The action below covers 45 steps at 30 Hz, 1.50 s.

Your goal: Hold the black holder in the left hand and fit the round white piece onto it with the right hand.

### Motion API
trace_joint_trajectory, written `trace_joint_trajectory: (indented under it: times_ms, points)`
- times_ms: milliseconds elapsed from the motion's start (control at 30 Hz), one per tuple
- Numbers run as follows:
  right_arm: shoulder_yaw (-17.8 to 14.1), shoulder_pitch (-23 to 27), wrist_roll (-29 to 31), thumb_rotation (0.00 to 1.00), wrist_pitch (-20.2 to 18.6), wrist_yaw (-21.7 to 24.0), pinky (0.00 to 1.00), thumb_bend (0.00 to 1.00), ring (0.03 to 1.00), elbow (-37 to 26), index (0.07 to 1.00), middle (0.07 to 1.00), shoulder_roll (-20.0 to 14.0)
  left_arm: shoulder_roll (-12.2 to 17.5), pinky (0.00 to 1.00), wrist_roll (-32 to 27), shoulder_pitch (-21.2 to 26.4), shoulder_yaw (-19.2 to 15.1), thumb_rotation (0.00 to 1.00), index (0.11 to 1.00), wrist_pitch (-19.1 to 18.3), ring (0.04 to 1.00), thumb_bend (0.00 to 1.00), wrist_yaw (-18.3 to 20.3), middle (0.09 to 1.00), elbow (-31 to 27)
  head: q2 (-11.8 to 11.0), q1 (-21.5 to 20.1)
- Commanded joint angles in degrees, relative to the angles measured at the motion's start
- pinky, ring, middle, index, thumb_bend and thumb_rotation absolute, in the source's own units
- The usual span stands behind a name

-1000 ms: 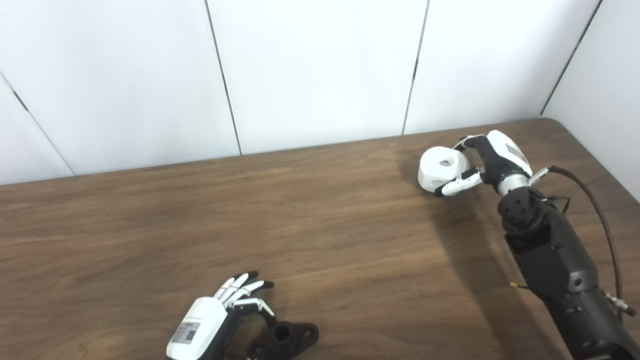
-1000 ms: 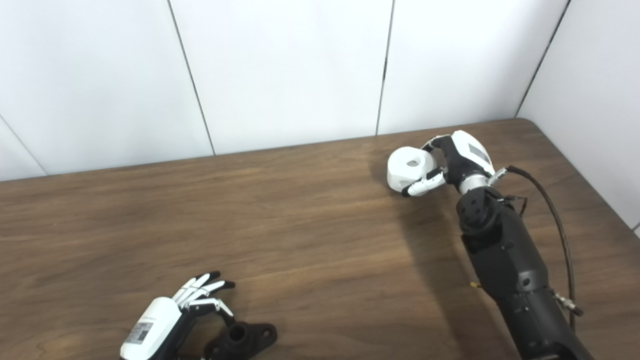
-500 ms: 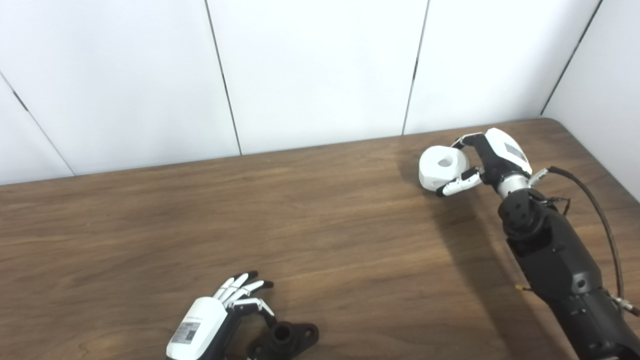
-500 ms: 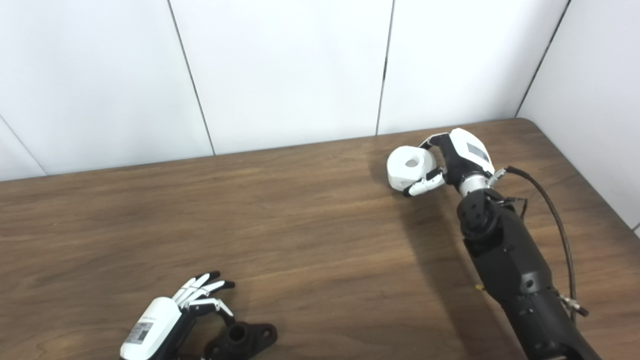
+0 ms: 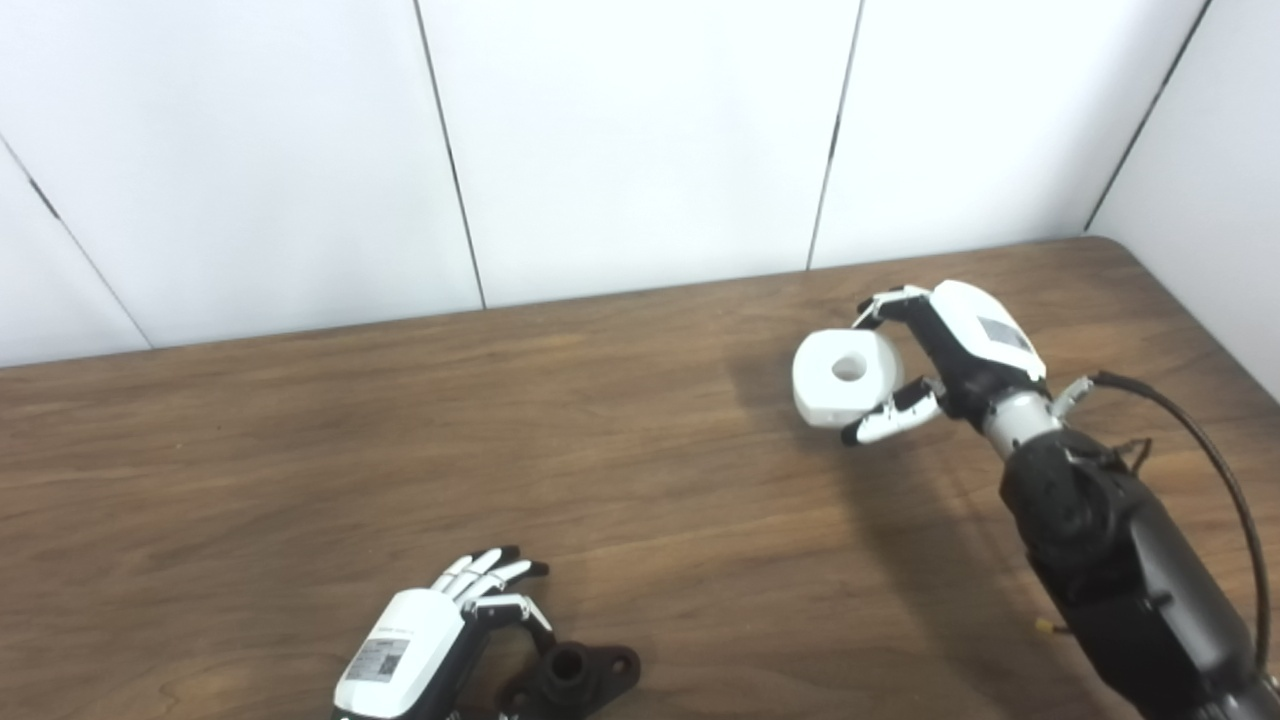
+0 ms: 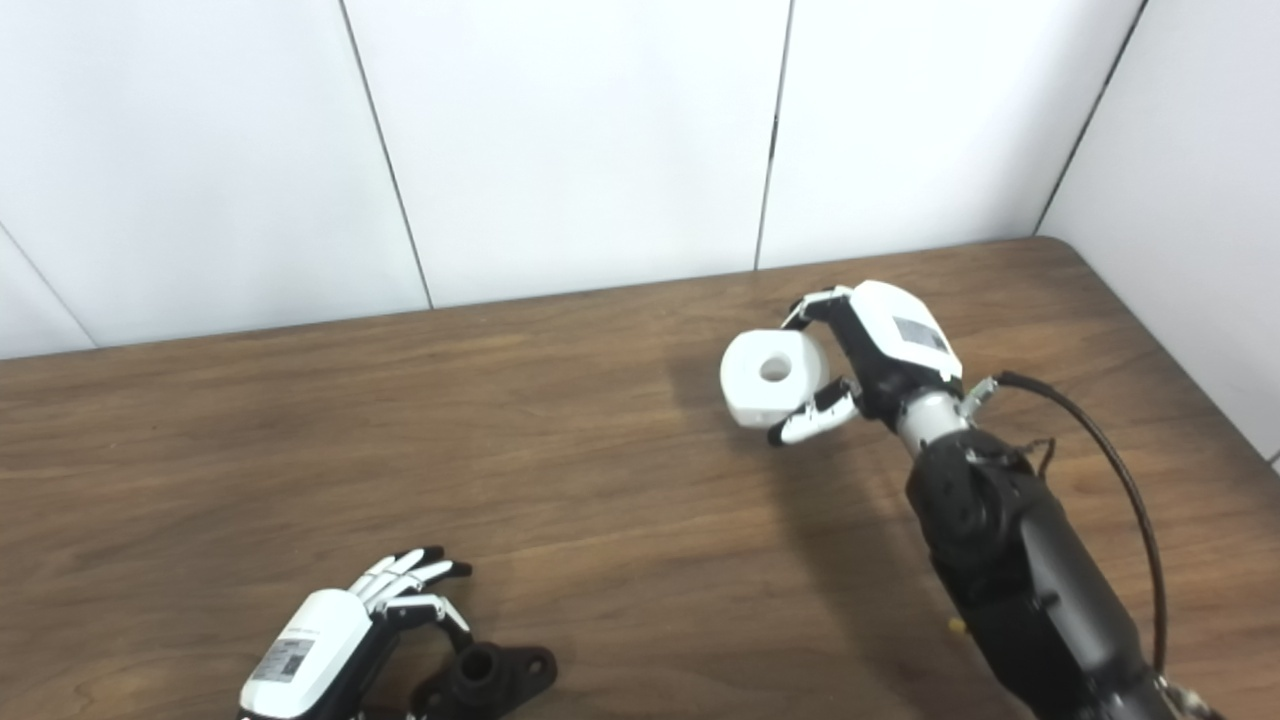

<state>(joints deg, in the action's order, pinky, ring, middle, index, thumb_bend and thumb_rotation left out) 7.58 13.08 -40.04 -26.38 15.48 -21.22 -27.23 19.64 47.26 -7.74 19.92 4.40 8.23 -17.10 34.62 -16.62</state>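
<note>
The black holder [image 5: 575,675], a flanged base with a short upright tube, is held in my left hand at the bottom edge. My left hand [image 5: 425,645] grips it from the left, index finger bent onto it, the other fingers spread and pointing away. The round white piece [image 5: 845,377], a thick ring with a centre hole, hangs above the table at the right. My right hand [image 5: 950,350] is shut on it, fingers over the top and thumb underneath. The same piece [image 6: 770,375] and holder [image 6: 490,675] show in the right eye view.
White wall panels [image 5: 640,140] close the table's far edge, and another wall runs along the right side. The right forearm [image 5: 1120,560] with a black cable [image 5: 1220,470] lies over the table's right part. Bare wood lies between the two hands.
My right hand has carried the white piece left and toward me, off the far right part of the table. The left hand and holder have stayed put.
</note>
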Motion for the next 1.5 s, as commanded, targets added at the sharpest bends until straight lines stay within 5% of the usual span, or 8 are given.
trace_joint_trajectory:
  times_ms: [0,400,667,900,1467]
  points:
    - [-0.48,1.38,-0.94,0.13,-0.35,1.52,0.92,0.52,0.899,-4.05,0.484,0.804,0.26,1.12,0.93,3.65,-2.18,0.86,0.06,0.491,-3.91,0.927,0.51,4.89,0.854,1.2,0.69,1.01]
    - [-1.59,-4.07,-5.16,0.13,-0.52,14.14,0.98,0.52,0.905,-18.73,0.483,0.804,8.6,-0.95,0.92,6.06,-1.28,2.31,0.06,0.492,-7.85,0.926,0.51,8.88,0.854,-2.72,5.34,6.08]
    - [-1.59,-5.57,-6.07,0.14,-0.49,21.1,0.92,0.52,0.9,-24.42,0.483,0.808,12.31,-2.49,0.91,7.37,-0.4,3.07,0.06,0.491,-10.0,0.918,0.51,10.98,0.849,-4.36,7.96,8.86]
    - [-1.8,-5.08,-5.88,0.13,-0.51,26.82,0.97,0.52,0.904,-28.32,0.482,0.809,16.13,-3.74,0.91,8.29,0.66,3.35,0.06,0.491,-11.84,0.914,0.51,13.69,0.85,-5.63,10.71,10.99]
    - [0.07,-6.13,-1.83,0.14,-0.45,29.39,0.99,0.52,0.897,-30.6,0.481,0.801,18.47,-6.88,0.87,11.13,2.46,4.59,0.06,0.491,-14.17,0.892,0.51,17.01,0.841,-7.32,14.72,16.9]
